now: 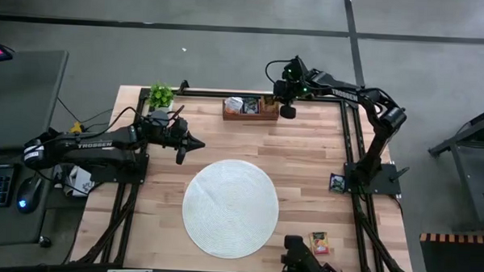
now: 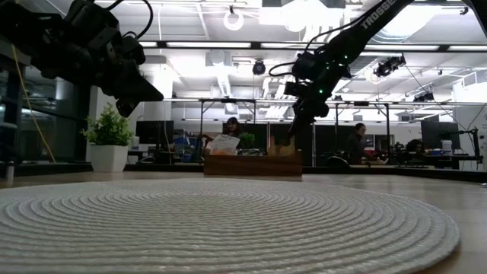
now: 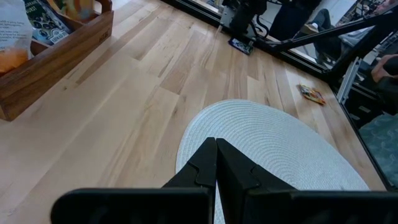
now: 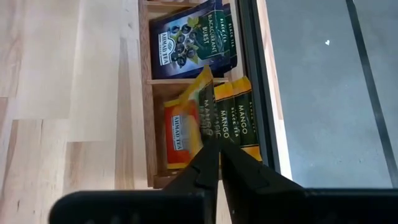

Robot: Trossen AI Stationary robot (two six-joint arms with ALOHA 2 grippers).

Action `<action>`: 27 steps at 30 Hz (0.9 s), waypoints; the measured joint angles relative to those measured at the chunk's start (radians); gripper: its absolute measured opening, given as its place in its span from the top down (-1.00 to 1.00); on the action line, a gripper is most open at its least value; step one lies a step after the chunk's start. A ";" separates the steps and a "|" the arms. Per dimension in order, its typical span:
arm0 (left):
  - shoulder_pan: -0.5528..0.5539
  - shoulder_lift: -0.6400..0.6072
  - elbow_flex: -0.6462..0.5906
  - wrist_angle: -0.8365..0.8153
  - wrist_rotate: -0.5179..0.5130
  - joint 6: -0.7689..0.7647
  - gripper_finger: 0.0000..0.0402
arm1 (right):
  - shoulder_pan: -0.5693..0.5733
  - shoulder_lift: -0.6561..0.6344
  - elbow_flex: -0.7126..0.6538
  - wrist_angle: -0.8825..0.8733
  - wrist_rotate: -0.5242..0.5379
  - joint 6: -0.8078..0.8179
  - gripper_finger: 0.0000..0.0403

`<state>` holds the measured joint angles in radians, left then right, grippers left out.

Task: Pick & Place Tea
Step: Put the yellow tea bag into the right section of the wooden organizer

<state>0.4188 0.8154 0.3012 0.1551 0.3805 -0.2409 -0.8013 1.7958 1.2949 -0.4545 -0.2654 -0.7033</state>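
Step in hand, by the look of it: putting tea into the tray (image 1: 226, 116) at the top centre of the high view.

Right gripper (image 4: 217, 148) hanging over the tray's right-hand end, fingers together at the tips. Cannot tell whether a sachet edge is pinched between them: one orange sachet (image 4: 202, 99) tilts up toward the tips, nothing more certain. Left gripper (image 3: 216, 146) closed on nothing, waiting above bare wood at centre left of the high view, just off the mat's upper left edge.

To do it well:
- Take one sachet only.
- Grip on a free top edge, not the flat face.
- Let go in the compartment, then lift straight up clear of the tray wall before swinging away.
- Check for a real hold before moving off; thin foil probably slips easily.

Tea, as seen:
- Small flat square sachets, standing on edge in the compartments.
- Under the right wrist: mango sachets (image 4: 235, 118), black with orange-yellow, in a row; a red-orange one (image 4: 179, 134) beside them.
- Next compartment: dark sachet (image 4: 193, 40) with berries printed.
- Two strays on the table: one (image 1: 337, 182) at the right edge by the right arm's base, one (image 1: 319, 242) at lower right, both off the mat.
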 joint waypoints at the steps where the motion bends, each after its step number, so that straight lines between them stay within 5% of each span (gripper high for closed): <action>1: 0.000 0.000 0.000 0.000 0.000 0.000 1.00 | 0.001 0.000 0.000 0.000 -0.001 0.000 0.90; 9: 0.000 0.000 0.000 0.000 0.000 0.000 1.00 | 0.002 0.000 0.000 0.000 0.017 0.028 0.64; 15: 0.000 0.000 0.000 0.000 0.000 0.000 1.00 | 0.003 -0.040 0.000 -0.021 0.145 0.077 0.49; 27: 0.000 0.000 0.000 0.000 0.000 0.000 1.00 | 0.011 -0.215 0.000 -0.277 0.110 0.366 0.47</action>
<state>0.4187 0.8150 0.3012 0.1553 0.3805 -0.2409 -0.7906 1.5807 1.2945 -0.7315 -0.1555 -0.3370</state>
